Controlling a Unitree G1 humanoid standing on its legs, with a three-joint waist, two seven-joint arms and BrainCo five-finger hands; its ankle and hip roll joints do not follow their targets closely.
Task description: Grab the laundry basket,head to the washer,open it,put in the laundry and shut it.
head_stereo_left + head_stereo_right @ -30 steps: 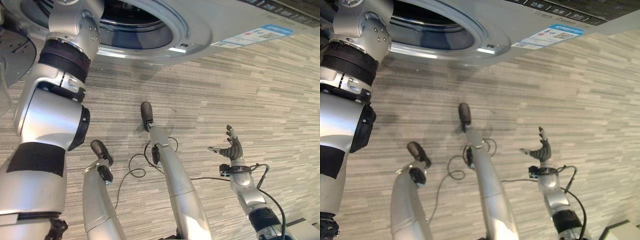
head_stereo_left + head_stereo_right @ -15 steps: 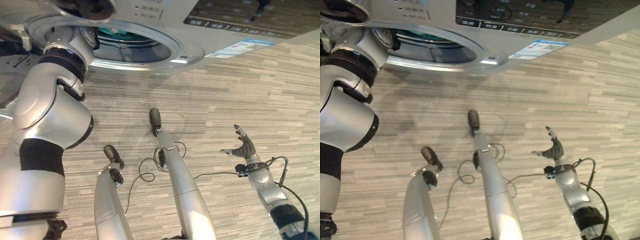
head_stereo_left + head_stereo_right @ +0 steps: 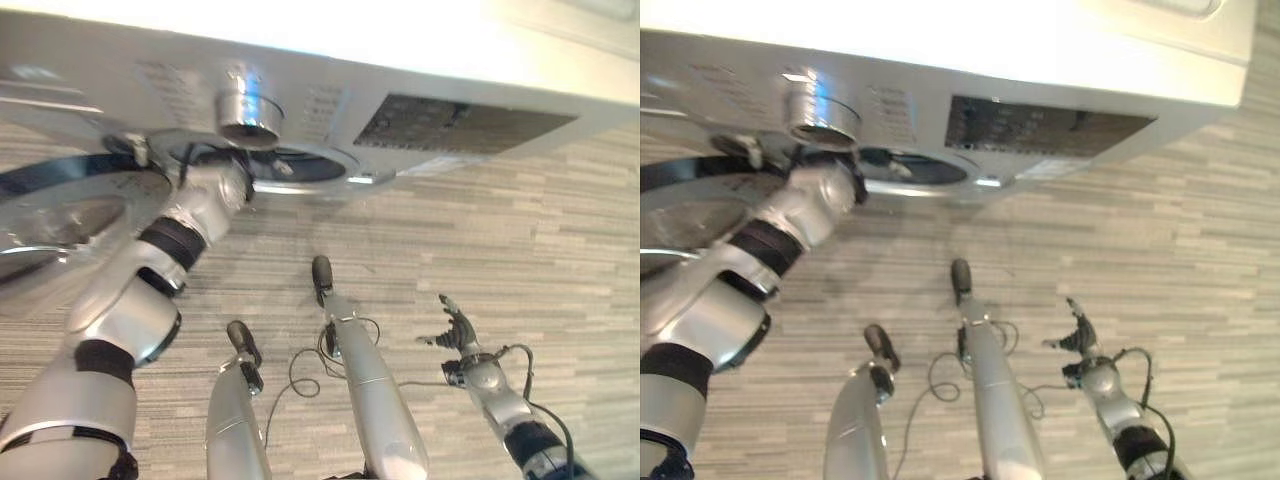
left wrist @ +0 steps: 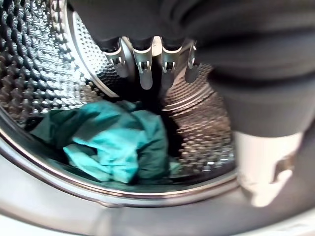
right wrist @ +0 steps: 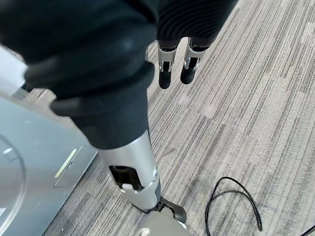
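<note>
The silver front-loading washer [image 3: 330, 95] stands before me with its round door [image 3: 60, 215] swung open to the left. My left arm reaches into the door opening [image 3: 910, 168], and the eye views hide the hand inside it. In the left wrist view, my left hand [image 4: 145, 69] hangs with relaxed fingers inside the studded steel drum [image 4: 29, 64], holding nothing. Teal laundry [image 4: 118, 142] lies crumpled on the drum's bottom, apart from the fingers. My right hand [image 3: 455, 328] hovers low at the right above the floor, fingers spread and empty, and appears again as my right hand [image 5: 167, 69].
A chrome dial [image 3: 245, 110] and a dark control panel [image 3: 460, 125] sit on the washer's front above the opening. Striped grey carpet [image 3: 560, 250] runs in front of the machine and to the right. The open door takes up the space at my left.
The whole picture has shifted, so the camera moved: the washer's dial, panel and top have come into view. My left arm stays in the opening; my right hand stays spread and low.
</note>
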